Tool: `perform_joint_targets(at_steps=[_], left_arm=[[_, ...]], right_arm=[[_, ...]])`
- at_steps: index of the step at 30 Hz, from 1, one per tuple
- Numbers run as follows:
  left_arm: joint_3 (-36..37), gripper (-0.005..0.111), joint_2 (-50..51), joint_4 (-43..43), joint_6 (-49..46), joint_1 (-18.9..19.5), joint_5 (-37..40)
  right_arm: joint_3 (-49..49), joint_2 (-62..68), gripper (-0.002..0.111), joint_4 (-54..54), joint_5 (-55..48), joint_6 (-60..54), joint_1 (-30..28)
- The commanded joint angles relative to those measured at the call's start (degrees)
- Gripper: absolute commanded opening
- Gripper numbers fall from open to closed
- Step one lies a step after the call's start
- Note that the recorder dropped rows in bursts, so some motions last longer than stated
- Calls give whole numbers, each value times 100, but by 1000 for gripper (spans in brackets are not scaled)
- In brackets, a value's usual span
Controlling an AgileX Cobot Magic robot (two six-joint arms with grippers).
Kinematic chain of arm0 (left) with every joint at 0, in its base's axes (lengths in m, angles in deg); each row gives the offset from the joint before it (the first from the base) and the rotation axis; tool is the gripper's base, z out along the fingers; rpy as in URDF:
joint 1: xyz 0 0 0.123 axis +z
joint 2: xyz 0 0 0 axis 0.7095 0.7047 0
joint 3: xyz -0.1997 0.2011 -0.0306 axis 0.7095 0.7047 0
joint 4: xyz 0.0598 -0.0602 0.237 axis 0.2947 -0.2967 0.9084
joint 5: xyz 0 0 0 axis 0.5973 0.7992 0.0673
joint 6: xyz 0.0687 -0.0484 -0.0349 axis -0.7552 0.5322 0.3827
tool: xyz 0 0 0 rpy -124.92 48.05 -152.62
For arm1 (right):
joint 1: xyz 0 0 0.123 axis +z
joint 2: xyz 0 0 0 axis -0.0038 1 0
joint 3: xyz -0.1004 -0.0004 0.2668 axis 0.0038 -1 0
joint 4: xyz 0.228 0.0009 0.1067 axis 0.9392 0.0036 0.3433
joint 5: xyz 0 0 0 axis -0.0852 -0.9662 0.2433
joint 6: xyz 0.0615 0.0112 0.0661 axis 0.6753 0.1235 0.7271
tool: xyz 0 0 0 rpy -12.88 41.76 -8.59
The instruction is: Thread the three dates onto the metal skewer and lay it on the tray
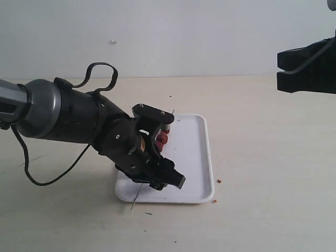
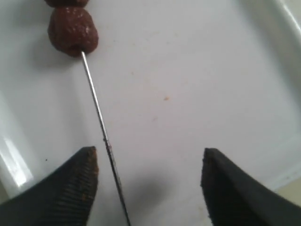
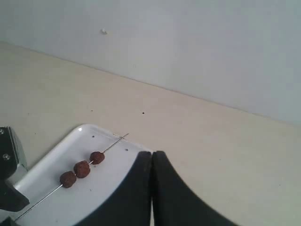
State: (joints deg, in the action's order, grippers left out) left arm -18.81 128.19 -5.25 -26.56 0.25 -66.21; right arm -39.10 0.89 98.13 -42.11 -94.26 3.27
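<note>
The white tray (image 1: pixel 193 157) lies mid-table. On it rests the metal skewer (image 3: pixel 114 142) with the three dates (image 3: pixel 82 169) threaded in a row. In the exterior view only a bit of the dates (image 1: pixel 163 138) shows behind the left arm, and the skewer's near end (image 1: pixel 135 199) juts past the tray's front rim. My left gripper (image 2: pixel 150 162) hovers open low over the tray (image 2: pixel 197 89). The skewer (image 2: pixel 101 122) runs between its fingers, close to one pad (image 2: pixel 80 181), ungripped. One date (image 2: pixel 73 30) sits just ahead. My right gripper (image 3: pixel 152 156) is shut and empty, raised at the right (image 1: pixel 281 72).
Small brown crumbs (image 1: pixel 219 180) lie on the table off the tray's near right corner. The left arm's black cable (image 1: pixel 50 181) loops down onto the table at the left. A pale wall (image 1: pixel 168 31) closes the far side.
</note>
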Motion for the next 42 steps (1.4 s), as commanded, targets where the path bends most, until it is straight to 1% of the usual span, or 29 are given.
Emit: perform_joint_targets(at_steps=[1,3,7,9,12,17,21,24,27,31,36,42], left_arm=[[-28,36,-263,57,164,39,-96],[25,22,-458,57,164,39,-82],[242,0,-971,57,187,39,-98],[413,0,-1261,46,202,39,-252],[889,0,-1825,46,420,39,-879],[1963,0,-2813,34,645,18,-2416],[2974,0,-3692,34,702,18,-3454],[3668,0,-4361,34,688,18,-4115],[4193,0,-4986,34,569,18,-4638],[4712,0,-5826,34,377,18,-5114],[5092,0,-6824,34,281,38,-5152],[5277,0,-7903,10,-335,38,-5134]], right_arm=[[-241,-468,0,670,373,-616,-18],[-370,-799,0,1010,429,-946,-18],[-661,-1428,0,1082,363,-995,-18],[-822,-1687,0,1082,363,-995,-18],[-1050,-2074,0,1082,346,-995,-18],[-1419,-2673,0,1082,33,-995,-18],[-1686,-3281,0,1082,-199,-1003,-18],[-1902,-3911,0,1098,-189,-991,-18],[-2153,-4562,0,1098,-215,-991,-18],[-2470,-5435,0,1098,-471,-978,-18],[-2831,-6244,0,1136,-567,-920,-18],[-3011,-6248,0,1077,-567,-360,-18]])
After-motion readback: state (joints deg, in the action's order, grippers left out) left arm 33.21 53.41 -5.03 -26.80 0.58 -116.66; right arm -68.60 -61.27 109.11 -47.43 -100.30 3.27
